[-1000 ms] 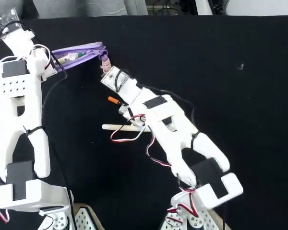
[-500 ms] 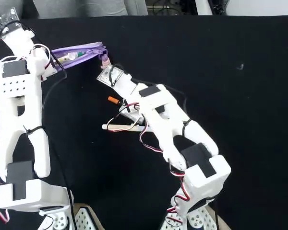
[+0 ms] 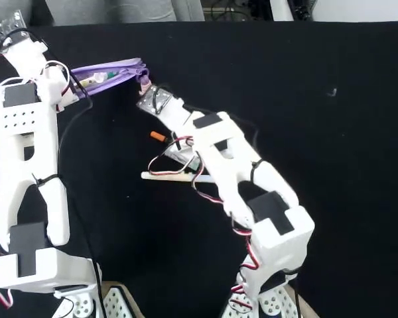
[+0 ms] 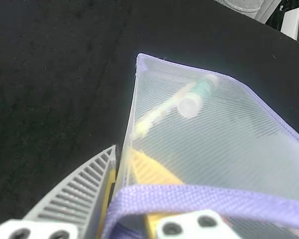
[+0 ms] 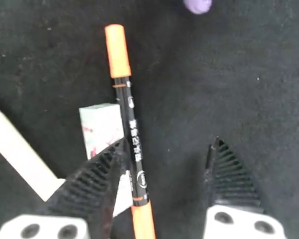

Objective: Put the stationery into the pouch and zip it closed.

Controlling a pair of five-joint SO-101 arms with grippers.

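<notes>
Right arm (image 3: 233, 173) has tucked its elbow in; the right claw (image 5: 168, 145) hangs wide open over the orange-capped pen (image 5: 128, 130), one finger just beside it. Left claw (image 3: 71, 87) looks clamped on the purple pouch (image 4: 209, 134), far-left corner.

Translucent, purple-trimmed pouch (image 3: 109, 71) up on edge at far left, capped pen (image 4: 189, 102) and yellow item (image 4: 149, 172) inside. Nearer, lying flat: black marker (image 5: 129, 134) with orange ends, touching white eraser (image 5: 100, 130); pale stick (image 3: 160, 175) just beside.
</notes>
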